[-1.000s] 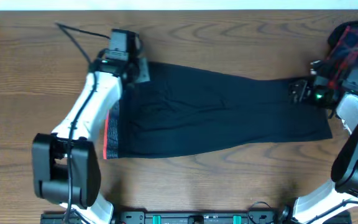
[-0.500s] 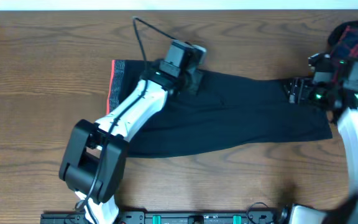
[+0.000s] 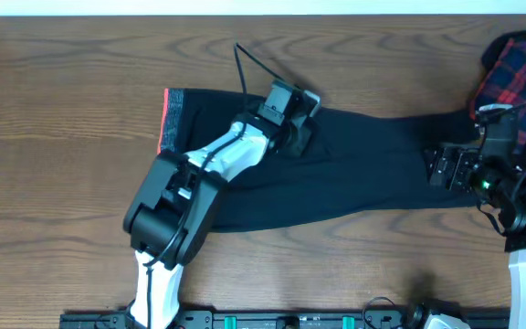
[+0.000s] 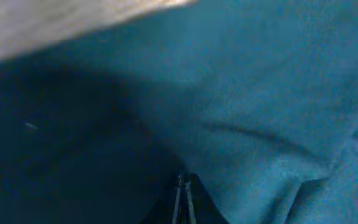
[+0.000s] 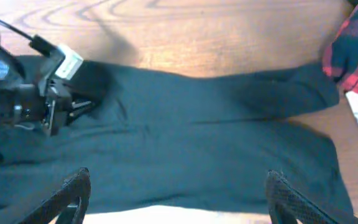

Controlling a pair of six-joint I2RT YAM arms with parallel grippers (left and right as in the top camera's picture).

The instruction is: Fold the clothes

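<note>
Left gripper has its jaws pressed together, tips down against dark cloth near the upper middle of the garment; whether it pinches a fold I cannot tell. Right gripper hangs spread wide over the leg ends. On the wooden table the black trousers lie flat and lengthwise, legs pointing right. A plaid garment sits bunched at the far right corner, just beside the cuffs. The red waistband marks the left end.
</note>
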